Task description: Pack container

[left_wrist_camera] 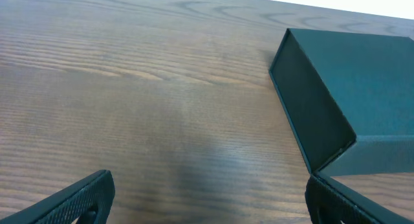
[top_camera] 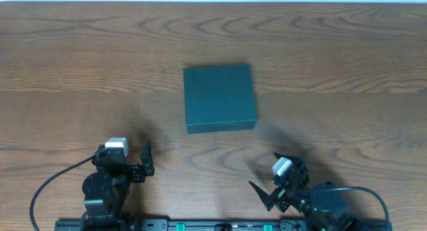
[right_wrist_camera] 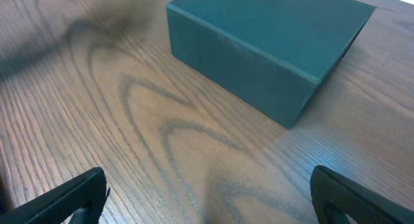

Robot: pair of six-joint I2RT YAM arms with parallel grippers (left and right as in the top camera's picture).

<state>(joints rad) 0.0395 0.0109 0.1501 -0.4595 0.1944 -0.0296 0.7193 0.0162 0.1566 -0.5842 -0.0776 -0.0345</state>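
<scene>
The container (top_camera: 219, 97) is a dark teal-green square cardboard box, lid shut, lying flat at the middle of the wooden table. It shows at the right of the left wrist view (left_wrist_camera: 349, 101) and at the top of the right wrist view (right_wrist_camera: 265, 43). My left gripper (top_camera: 145, 159) is open and empty near the front left, well short of the box; its fingers frame bare wood (left_wrist_camera: 210, 198). My right gripper (top_camera: 267, 191) is open and empty near the front right, also apart from the box (right_wrist_camera: 207, 198).
The wooden table (top_camera: 80, 71) stretches to a pale back edge. Black cables (top_camera: 47, 187) loop from both arm bases along the front edge. No snack packets or other objects show.
</scene>
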